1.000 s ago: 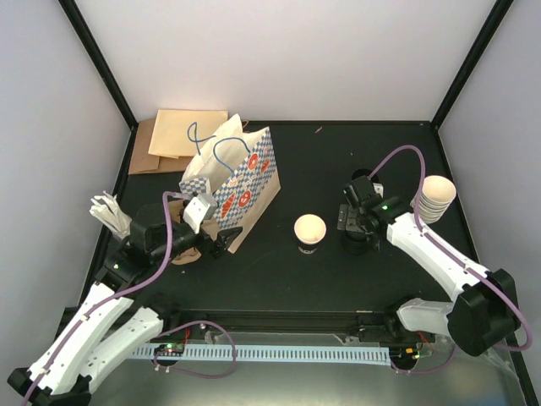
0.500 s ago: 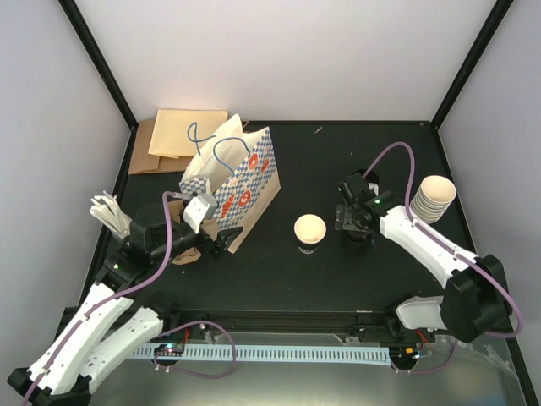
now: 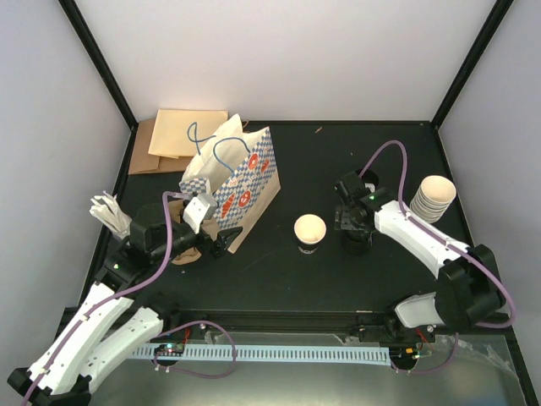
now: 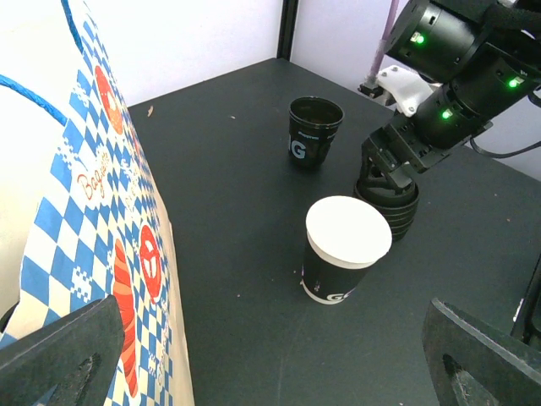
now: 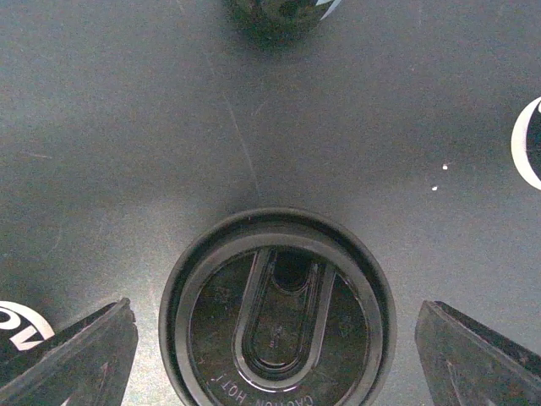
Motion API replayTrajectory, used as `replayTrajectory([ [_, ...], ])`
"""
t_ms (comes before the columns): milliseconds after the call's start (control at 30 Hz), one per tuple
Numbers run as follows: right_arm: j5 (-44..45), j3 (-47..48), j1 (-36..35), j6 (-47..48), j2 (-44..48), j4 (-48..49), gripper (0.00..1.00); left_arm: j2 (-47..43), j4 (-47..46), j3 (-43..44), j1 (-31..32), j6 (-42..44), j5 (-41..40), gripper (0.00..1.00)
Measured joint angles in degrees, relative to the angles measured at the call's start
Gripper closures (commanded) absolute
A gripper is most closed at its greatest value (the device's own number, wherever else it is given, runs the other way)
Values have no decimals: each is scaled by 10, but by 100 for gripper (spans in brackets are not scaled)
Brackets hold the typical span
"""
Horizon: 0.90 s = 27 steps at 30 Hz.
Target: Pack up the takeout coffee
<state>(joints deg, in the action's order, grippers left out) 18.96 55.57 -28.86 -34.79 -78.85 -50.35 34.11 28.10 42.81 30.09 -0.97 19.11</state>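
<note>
Right claw (image 5: 275, 351) hovering released astride the black lid (image 5: 277, 313), left claw (image 4: 275, 355) hanging released beside the checked bag (image 4: 84, 211), paper cup (image 4: 347, 245) standing between

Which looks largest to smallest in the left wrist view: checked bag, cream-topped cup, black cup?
1. Checked bag, largest.
2. Cream-topped cup, next.
3. Black cup, smallest, though it stands farther from the camera, so the two cups may really match.

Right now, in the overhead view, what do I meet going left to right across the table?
white bundle → blue-checked paper bag → single paper cup → stack of black lids → stack of cups
</note>
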Motion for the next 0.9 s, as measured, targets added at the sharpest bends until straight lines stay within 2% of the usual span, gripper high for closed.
replayTrajectory([
  [233, 1, 9, 0, 1, -22, -3, 17, 0, 0, 0, 0, 0, 0, 1],
  [900, 6, 4, 0, -18, -43, -9, 19, 0, 0, 0, 0, 0, 0, 1],
])
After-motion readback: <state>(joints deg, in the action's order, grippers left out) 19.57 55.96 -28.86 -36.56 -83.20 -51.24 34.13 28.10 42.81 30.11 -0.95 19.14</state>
